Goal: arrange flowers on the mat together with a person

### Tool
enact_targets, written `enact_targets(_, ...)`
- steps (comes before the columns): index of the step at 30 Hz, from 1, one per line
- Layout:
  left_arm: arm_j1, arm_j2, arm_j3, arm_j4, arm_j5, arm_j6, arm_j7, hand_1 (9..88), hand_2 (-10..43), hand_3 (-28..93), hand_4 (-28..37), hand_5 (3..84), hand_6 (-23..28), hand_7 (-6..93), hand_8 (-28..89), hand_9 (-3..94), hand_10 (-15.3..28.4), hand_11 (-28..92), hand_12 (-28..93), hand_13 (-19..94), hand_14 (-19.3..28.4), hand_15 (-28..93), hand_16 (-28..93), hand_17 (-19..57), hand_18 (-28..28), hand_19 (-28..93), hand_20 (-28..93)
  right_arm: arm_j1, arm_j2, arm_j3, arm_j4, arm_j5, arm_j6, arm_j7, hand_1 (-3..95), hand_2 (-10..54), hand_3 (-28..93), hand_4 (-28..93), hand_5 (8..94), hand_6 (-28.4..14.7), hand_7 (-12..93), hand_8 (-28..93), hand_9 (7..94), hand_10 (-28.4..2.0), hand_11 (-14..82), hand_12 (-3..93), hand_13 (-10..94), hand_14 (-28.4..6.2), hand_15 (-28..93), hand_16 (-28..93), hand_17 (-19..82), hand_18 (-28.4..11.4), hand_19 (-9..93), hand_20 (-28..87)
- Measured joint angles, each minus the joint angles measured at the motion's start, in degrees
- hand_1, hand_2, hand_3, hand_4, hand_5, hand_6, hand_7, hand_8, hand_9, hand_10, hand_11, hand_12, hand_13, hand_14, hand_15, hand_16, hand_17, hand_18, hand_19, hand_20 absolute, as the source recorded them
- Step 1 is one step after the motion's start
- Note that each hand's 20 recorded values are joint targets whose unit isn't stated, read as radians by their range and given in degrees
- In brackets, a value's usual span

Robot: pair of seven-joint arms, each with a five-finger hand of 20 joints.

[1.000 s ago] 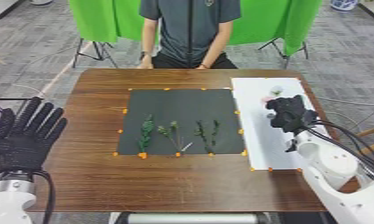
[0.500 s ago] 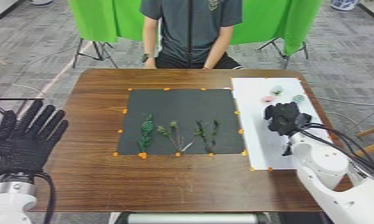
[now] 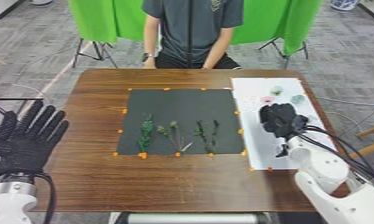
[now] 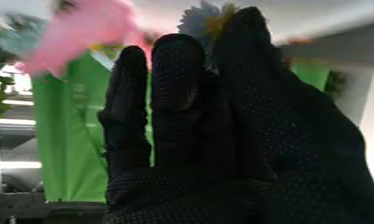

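Note:
In the head view my right hand [image 3: 283, 120] is over the white mat [image 3: 258, 142], its fingers pointing toward the far side. Beyond it lie a pink flower [image 3: 267, 99], a pale green one [image 3: 277, 90] and a blue-green one [image 3: 297, 99]. Green sprigs [image 3: 146, 134] rest in a row on the dark mat [image 3: 179, 107]. My open left hand [image 3: 23, 145] is left of the table. In the right wrist view the right hand [image 4: 254, 125] has fairly straight fingers; a grey-blue flower [image 4: 198, 22] shows behind their tips, near a pink flower [image 4: 86, 30]. Contact is unclear.
A person sits across the brown table [image 3: 90, 175], hands by its far edge. Orange markers [image 3: 143, 155] line both mats. Behind the person hangs a green cloth [image 3: 281, 25].
My right hand has drawn back toward the robot and slightly left over the white mat, uncovering the blue-green flower. The left hand has barely moved.

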Motion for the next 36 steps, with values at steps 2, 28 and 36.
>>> enact_targets(2,-0.02,0.00,0.00,0.00,-0.01,0.00,-0.07,25.0,15.3,69,-28.3,38.5,7.6,12.0,-11,35.3,13.8,18,6,26,14.4,21,-5,-4.9,12.1,24,9,0.02,0.21,-0.49,-2.12,1.65,0.94,0.13,64.0,-9.5,61,-28,60.9,3.0,42,-5,77.1,-5.8,13.8,44.3,67,-0.9,50,54,32,-15.5,70,36)
enact_targets(28,-1.78,2.14,1.79,1.10,-0.41,1.00,-0.76,25.2,15.3,69,-28.3,38.6,7.3,12.1,-11,35.9,13.5,18,6,26,14.6,22,-5,-4.9,12.2,24,9,34.17,-19.40,-35.48,2.08,16.39,-8.49,1.86,63.0,-9.5,63,-28,60.9,1.0,39,-1,75.7,-6.8,13.4,43.5,65,-2.5,52,52,32,-17.1,70,36)
enact_targets(36,-3.40,3.11,3.75,2.42,-2.31,0.93,0.26,25.3,15.3,69,-28.3,38.7,7.2,12.2,-11,36.3,13.3,18,7,26,14.7,22,-4,-4.9,12.2,24,9,37.76,-25.62,-42.64,11.95,15.19,1.73,-2.10,62.8,-9.5,64,-28,59.3,1.2,41,-2,74.2,-6.5,14.1,43.7,65,-2.1,52,52,32,-17.0,70,36)
